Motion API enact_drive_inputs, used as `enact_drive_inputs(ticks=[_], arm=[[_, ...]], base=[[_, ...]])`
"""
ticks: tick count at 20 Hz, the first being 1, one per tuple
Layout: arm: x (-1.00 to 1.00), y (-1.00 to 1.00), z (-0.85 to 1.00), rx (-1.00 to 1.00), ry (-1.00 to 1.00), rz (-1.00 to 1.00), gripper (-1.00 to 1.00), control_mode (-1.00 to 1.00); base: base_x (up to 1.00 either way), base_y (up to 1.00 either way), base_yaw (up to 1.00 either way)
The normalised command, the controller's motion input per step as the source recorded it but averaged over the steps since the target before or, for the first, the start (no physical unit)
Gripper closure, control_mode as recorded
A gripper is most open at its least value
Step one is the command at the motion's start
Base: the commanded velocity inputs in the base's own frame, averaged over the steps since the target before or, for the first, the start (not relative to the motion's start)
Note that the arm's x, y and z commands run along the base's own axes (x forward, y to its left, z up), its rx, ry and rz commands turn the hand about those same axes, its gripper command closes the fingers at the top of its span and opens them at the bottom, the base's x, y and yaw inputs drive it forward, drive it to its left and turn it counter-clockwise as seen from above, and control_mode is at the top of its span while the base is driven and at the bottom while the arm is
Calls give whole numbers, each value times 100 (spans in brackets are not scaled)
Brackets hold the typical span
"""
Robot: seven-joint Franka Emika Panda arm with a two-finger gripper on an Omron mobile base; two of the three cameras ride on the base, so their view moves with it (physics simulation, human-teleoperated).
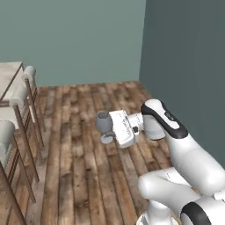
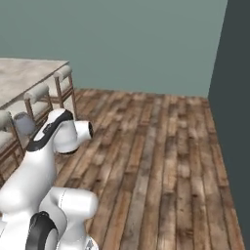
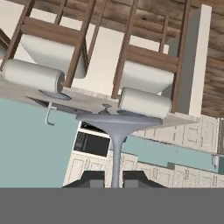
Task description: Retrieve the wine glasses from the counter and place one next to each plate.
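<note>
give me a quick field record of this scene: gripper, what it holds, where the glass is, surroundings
gripper: gripper shut on the stem of the wine glass
glass: held upright in the air over the wooden floor, foot toward the chairs in the hand view
chairs: wooden chairs with cream cushions, at the table
plates: two plates visible on the table edge in the hand view

The wine glass (image 1: 103, 122) looked like smoky, translucent, smooth glass. The floor (image 1: 83, 176) was weathered wood planks, matt. The chairs (image 3: 144, 65) had brown wooden frames and pale cloth-like cushions.
</note>
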Motion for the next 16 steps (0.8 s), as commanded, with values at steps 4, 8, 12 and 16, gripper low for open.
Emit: enact_drive_inputs(ticks=[4, 8, 12, 16], arm=[[0, 0, 0, 0, 0, 0, 100, 100], [0, 0, 0, 0, 0, 0, 100, 100], [0, 0, 0, 0, 0, 0, 100, 100], [0, 0, 0, 0, 0, 0, 100, 100]], base=[[49, -2, 48], [54, 0, 49], [60, -31, 52], [60, -49, 53]])
